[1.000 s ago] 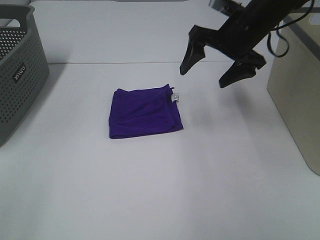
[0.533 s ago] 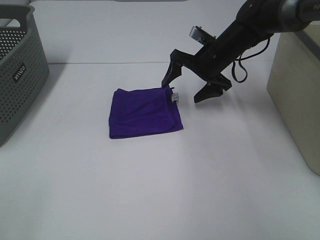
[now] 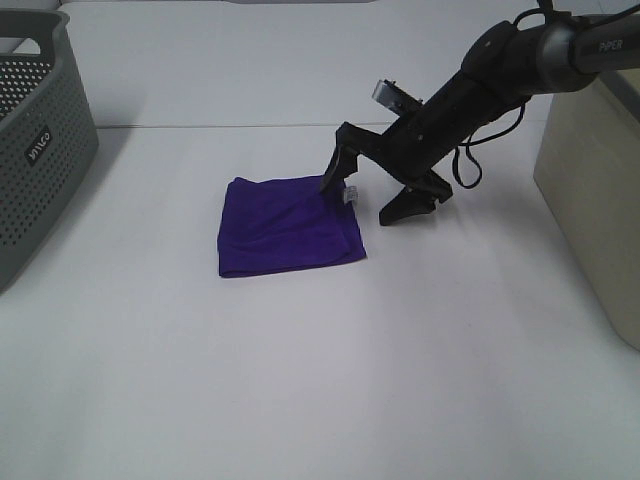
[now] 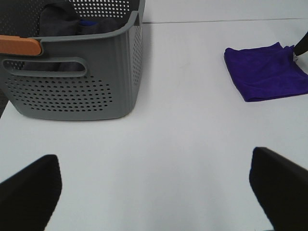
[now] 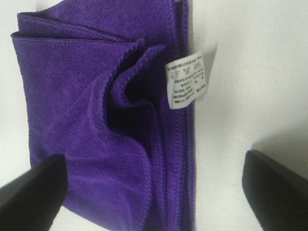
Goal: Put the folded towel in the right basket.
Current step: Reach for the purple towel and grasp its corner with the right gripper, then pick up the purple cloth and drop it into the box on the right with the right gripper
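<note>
Exterior high view: the folded purple towel [image 3: 288, 225] lies flat near the middle of the white tabletop [image 3: 300, 380], well apart from the beige right basket [image 3: 590, 180] at the view's right edge and from the grey basket [image 3: 40, 140] at its left. The right end effector [image 3: 358, 200] stands open and low at the towel's right-hand edge, with one finger at the far right corner of the cloth and the other over bare tabletop just beside it; we cannot tell whether either touches. The towel thus lies to the left of this end effector, its slightly longer side running left to right, and we judge the right arm much the nearer. Left wrist view: the left end effector [image 4: 154, 192] is spread wide with nothing between its fingers, and the towel [image 4: 264, 72] lies well apart from it. Right wrist view: the towel's [image 5: 96, 120] stitched hem, bearing a white label [image 5: 186, 79], runs crosswise to the line joining the parted fingers, so in our judgement a closing stroke would gather that hem. The cloth is layered, with a loose fold puckered beside the label.
</note>
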